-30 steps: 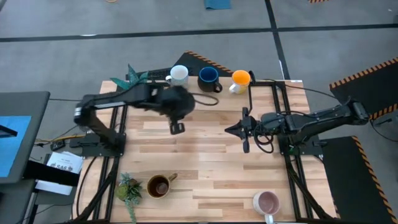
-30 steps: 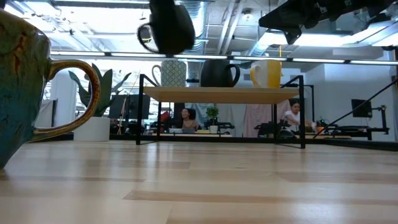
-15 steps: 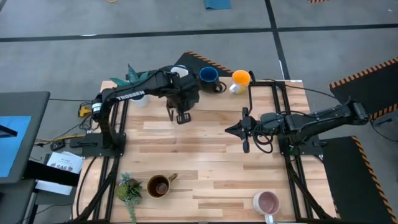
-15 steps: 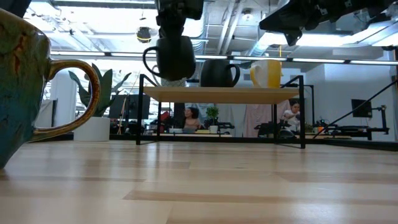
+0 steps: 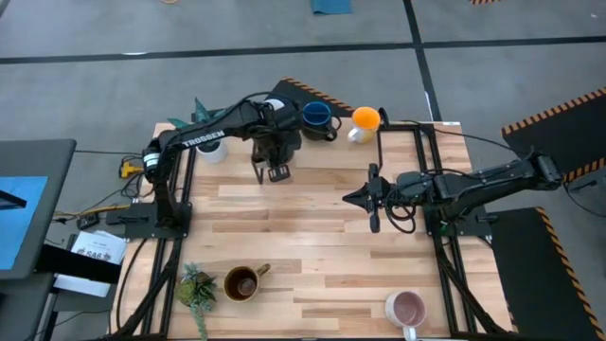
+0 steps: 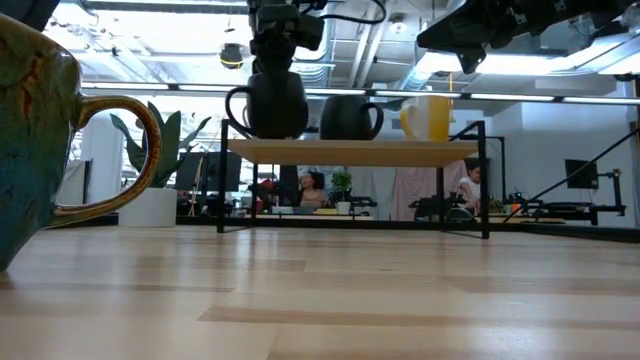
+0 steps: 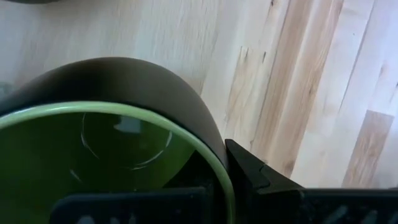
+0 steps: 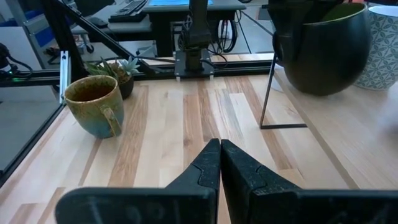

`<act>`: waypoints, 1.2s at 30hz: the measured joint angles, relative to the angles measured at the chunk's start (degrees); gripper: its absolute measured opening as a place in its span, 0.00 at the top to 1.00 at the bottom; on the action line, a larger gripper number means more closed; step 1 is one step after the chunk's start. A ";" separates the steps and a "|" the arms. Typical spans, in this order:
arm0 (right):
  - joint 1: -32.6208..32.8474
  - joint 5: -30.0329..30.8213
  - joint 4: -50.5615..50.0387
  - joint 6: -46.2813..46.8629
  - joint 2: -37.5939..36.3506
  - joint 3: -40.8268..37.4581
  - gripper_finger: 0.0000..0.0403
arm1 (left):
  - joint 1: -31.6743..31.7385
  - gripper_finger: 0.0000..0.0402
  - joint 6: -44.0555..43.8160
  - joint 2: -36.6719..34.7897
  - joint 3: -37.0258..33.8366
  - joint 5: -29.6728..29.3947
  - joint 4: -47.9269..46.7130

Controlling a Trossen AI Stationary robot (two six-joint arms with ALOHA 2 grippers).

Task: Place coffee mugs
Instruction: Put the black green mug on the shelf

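My left gripper point(image 5: 276, 144) reaches over the low wooden shelf point(image 6: 400, 151) at the table's far edge, shut on the olive green mug point(image 6: 276, 105). The mug's base is at the shelf top; I cannot tell if it touches. On the shelf stand the dark blue mug point(image 5: 317, 116) and the orange mug point(image 5: 366, 118); my left arm mostly hides the white mug point(image 8: 382, 43) from above. The brown mug point(image 5: 243, 282) and the pink mug point(image 5: 407, 308) stand near the table's near edge. My right gripper point(image 5: 364, 197) hovers shut over mid-table. My left gripper holds the olive green mug by its rim point(image 7: 219, 163), coming from above and pointing down. One finger point(image 7: 252, 171) lies outside the wall; the other is inside the mug. The mug stays upright below the gripper, its handle point(image 6: 235, 105) turned toward the table's left.
A small plant point(image 5: 196, 287) stands beside the brown mug at the near left corner, and a larger potted plant point(image 5: 201, 118) at the far left. The shelf's thin black legs point(image 8: 267, 93) stand on the table. People sit at desks in the room beyond.
My left gripper has carried the olive green mug toward the table's far edge and down, from high over the table to the left part of the shelf beside the dark blue mug. The mug has stayed upright.
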 joint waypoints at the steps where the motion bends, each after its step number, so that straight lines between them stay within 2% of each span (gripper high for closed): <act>1: 0.00 0.00 -0.01 0.00 0.00 0.00 0.90 | 0.00 1.00 0.00 0.00 0.00 0.22 -0.17; 17: 0.00 0.00 0.00 0.00 0.00 0.00 0.90 | -0.07 0.98 -0.97 0.02 0.01 1.75 -1.37; 26: 0.00 0.00 0.00 0.00 0.00 0.00 0.90 | -0.14 0.99 -1.27 0.07 3.25 1.37 -3.89; 36: 0.00 0.00 0.01 0.00 0.00 0.00 0.90 | 0.12 0.99 -1.27 0.09 3.23 3.18 -4.22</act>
